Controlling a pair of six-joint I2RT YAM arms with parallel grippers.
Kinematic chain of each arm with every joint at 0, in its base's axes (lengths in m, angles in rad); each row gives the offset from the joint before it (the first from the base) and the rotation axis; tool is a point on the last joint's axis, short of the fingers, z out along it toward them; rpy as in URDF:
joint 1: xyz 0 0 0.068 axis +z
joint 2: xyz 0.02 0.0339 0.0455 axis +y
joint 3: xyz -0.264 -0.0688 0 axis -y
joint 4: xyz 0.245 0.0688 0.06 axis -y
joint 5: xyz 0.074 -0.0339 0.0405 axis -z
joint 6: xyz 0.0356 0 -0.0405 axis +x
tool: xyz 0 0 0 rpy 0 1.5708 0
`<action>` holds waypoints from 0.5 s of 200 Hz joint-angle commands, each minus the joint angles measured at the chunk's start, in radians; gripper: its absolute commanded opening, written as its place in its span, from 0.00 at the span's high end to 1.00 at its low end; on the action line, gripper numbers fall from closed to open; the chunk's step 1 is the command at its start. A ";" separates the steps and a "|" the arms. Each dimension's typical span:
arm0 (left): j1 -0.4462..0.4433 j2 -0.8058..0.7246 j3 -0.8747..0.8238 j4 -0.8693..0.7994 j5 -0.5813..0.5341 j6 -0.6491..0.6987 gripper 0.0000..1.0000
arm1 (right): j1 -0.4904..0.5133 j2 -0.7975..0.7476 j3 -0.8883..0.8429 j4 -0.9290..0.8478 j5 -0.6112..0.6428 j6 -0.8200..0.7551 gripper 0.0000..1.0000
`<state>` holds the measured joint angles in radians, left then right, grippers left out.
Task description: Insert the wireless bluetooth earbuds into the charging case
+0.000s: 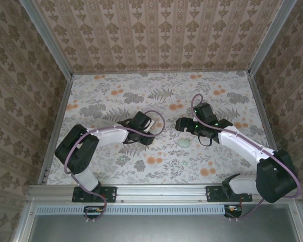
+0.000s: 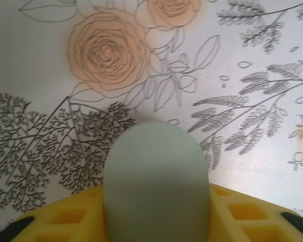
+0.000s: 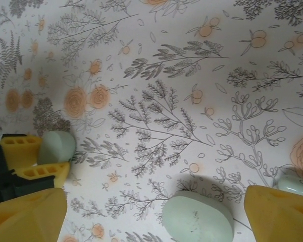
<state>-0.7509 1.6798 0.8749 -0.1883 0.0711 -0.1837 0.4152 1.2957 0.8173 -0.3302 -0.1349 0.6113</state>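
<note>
Mint-green and rounded, the charging case sits clamped between the yellow left fingers, low over the floral surface. We judge picking up this case to be the step in hand. Another mint-green piece lies flat on the surface between the right fingers, which stand wide apart and hold nothing. An earbud rests just beside one of them. Case and right fingers are well apart.

We read the case as closed, a smooth pebble with no seat showing. The next move therefore calls for raising its lid, likely with the free arm, before an earbud is carried over and lowered in.

We cannot make out the case's hinge or seam, nor whether the held case is off the surface. Most of the earbud is cut off by a finger and the frame edge.
</note>
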 commanded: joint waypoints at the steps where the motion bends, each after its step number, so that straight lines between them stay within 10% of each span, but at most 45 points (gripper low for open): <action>1: -0.007 -0.058 -0.004 -0.023 0.070 0.073 0.66 | -0.009 -0.007 0.051 -0.055 -0.062 0.040 0.08; 100: -0.007 -0.370 0.000 0.001 0.384 0.379 0.71 | -0.028 -0.032 0.119 -0.001 -0.480 0.153 0.16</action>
<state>-0.7525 1.3537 0.8597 -0.1867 0.3172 0.0837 0.3717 1.2888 0.9016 -0.3649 -0.4454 0.7055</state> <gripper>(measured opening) 0.356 0.841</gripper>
